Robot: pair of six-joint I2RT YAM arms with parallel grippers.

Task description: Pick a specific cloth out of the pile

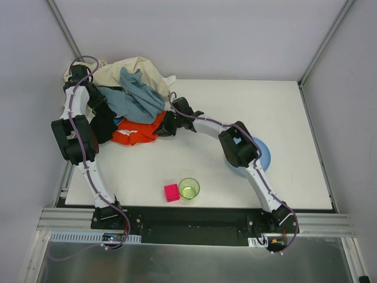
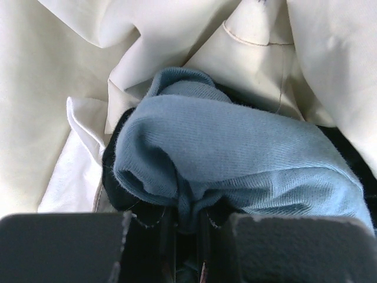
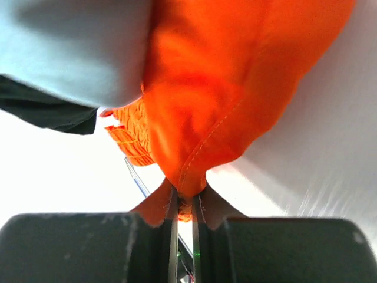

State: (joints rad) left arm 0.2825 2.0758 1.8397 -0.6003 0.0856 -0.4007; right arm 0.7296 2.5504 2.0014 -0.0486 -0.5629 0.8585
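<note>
The orange-red cloth [image 1: 136,132] lies at the near edge of the pile [image 1: 132,88], partly under the grey-blue cloth [image 1: 136,97]. My right gripper [image 1: 166,125] is shut on the cloth's right edge; in the right wrist view the orange fabric [image 3: 218,88] is pinched in my right gripper [image 3: 188,200]. My left gripper [image 1: 100,101] sits in the pile's left side, shut on a fold of the grey-blue cloth [image 2: 235,147], seen between the jaws of my left gripper [image 2: 187,221] in the left wrist view. The beige sheet [image 2: 70,59] lies behind.
A blue plate [image 1: 263,154] lies under the right arm at the right. A green cup [image 1: 189,188] and a magenta block [image 1: 171,193] stand near the table's front edge. Black fabric [image 1: 105,127] lies left of the orange cloth.
</note>
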